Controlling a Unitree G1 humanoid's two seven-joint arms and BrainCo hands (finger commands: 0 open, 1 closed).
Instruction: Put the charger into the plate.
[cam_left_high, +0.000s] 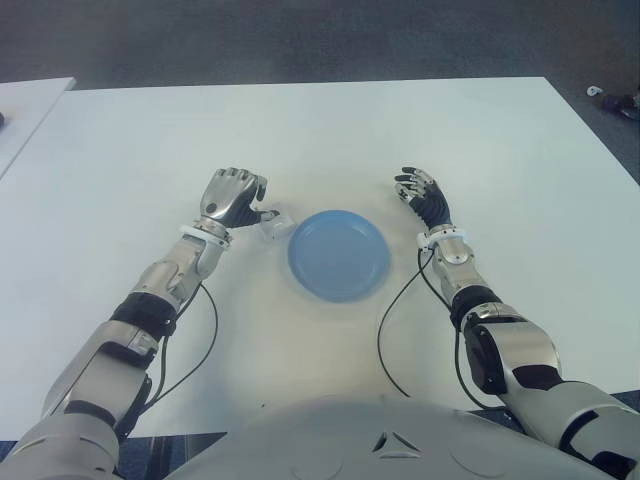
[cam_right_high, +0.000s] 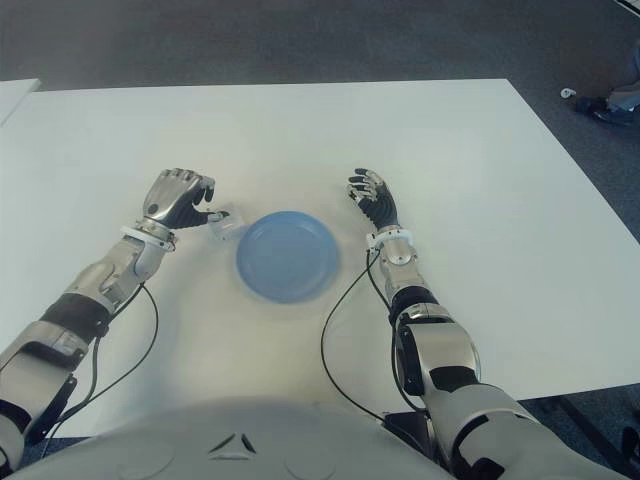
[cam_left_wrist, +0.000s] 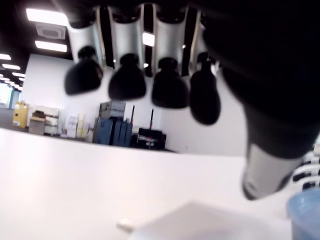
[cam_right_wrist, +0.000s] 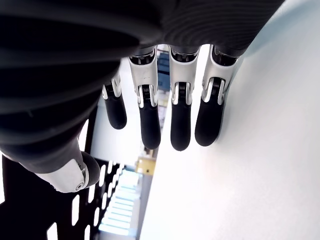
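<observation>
While you line up the next move: the task is not yet done, since the charger (cam_left_high: 276, 226) lies on the table (cam_left_high: 330, 130) and not in the plate (cam_left_high: 339, 254).
Charger: a small white block between your left hand (cam_left_high: 232, 197) and the plate's left rim, just beside that rim; whether it touches the rim, you cannot tell.
Charger axis: too small in the eye views to read a long axis; the left wrist view shows only a pale flat face of it below the fingers.
Left hand: fingers curled over, thumb tip at or very near the charger on its side away from the plate. The wrist view shows the fingertips hanging above the block with a gap, so judge this as no firm grasp yet.
Key relation: the charger sits on the plate side of the left hand, so the carry is a short one toward the table's middle.
Nearer hand: the left by far.
Right hand (cam_left_high: 423, 198): shows beside the plate, on its right, fingers loosely spread and holding nothing.
Plate: blue, nothing in it, near the table's middle.
In the way: nothing lies between charger and plate; only the raised rim must be cleared.
Risk: a loose pinch may nudge the block under the rim.
</observation>
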